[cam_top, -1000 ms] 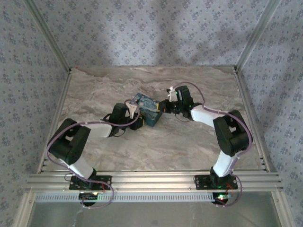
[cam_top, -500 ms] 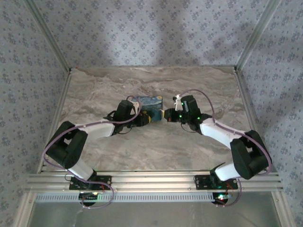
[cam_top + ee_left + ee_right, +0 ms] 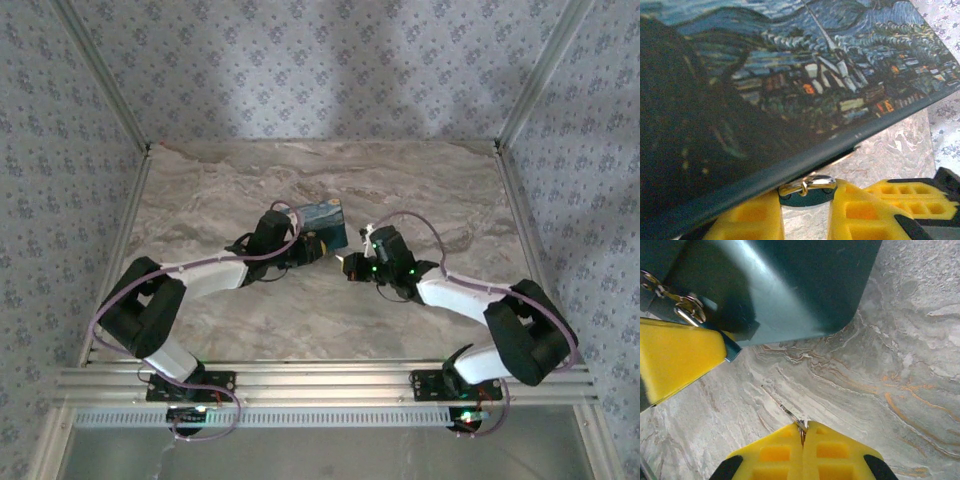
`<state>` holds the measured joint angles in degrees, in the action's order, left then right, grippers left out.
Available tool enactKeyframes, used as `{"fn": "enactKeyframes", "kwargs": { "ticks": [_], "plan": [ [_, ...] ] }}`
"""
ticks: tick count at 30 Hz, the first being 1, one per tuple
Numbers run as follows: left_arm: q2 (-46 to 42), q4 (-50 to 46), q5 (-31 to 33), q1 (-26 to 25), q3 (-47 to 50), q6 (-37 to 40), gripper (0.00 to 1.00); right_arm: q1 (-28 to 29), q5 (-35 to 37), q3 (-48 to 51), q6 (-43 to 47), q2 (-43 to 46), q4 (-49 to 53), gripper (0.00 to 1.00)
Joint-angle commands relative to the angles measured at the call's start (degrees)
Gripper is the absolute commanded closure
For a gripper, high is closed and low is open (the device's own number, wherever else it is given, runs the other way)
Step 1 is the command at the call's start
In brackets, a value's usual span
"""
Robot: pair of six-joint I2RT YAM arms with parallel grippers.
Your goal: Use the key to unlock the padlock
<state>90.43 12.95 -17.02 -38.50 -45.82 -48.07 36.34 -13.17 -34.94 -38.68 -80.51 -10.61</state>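
In the left wrist view the tiny bluish padlock (image 3: 806, 196) sits between my left gripper's (image 3: 806, 202) yellow fingers, which are shut on it. Its silver shackle (image 3: 810, 184) hooks a small ring under the edge of the Starry Night box (image 3: 805, 75). From above, the left gripper (image 3: 312, 250) is at the box's (image 3: 322, 218) near edge. My right gripper (image 3: 802, 429) is shut on a thin metal key (image 3: 788, 412), whose blade points toward the padlock's corner (image 3: 733, 351) with a gap of bare table between them. In the top view the right gripper (image 3: 352, 266) lies just right of the left one.
The marble table (image 3: 420, 190) is walled by patterned panels, with an aluminium rail (image 3: 320, 380) along the near edge. The box's dark underside (image 3: 790, 285) hangs over the space in front of the key. A short chain (image 3: 684, 302) dangles by the left finger (image 3: 675, 357).
The right gripper has drawn back toward the near edge, away from the box, with the key in it. The left gripper and box have shifted a little right and turned.
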Motion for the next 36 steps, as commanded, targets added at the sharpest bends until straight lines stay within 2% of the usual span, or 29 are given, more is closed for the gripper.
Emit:
{"fn": "enactKeyframes", "kwargs": {
  "ticks": [1,15,36],
  "plan": [
    [-0.3,1.73,1.19,-0.66,-2.25,-2.62,0.86,1.07,2.94,0.57,-2.26,-1.13,-4.59,1.0],
    [-0.32,2.83,1.21,-1.09,-1.99,-4.74,0.86,4.13,6.66,2.99,-1.4,-4.15,-13.5,1.0],
    [0.01,3.01,1.5,-1.42,-2.01,-5.27,0.86,4.95,7.64,1.32,-1.59,-9.78,-19.08,1.0]
  ]
}}
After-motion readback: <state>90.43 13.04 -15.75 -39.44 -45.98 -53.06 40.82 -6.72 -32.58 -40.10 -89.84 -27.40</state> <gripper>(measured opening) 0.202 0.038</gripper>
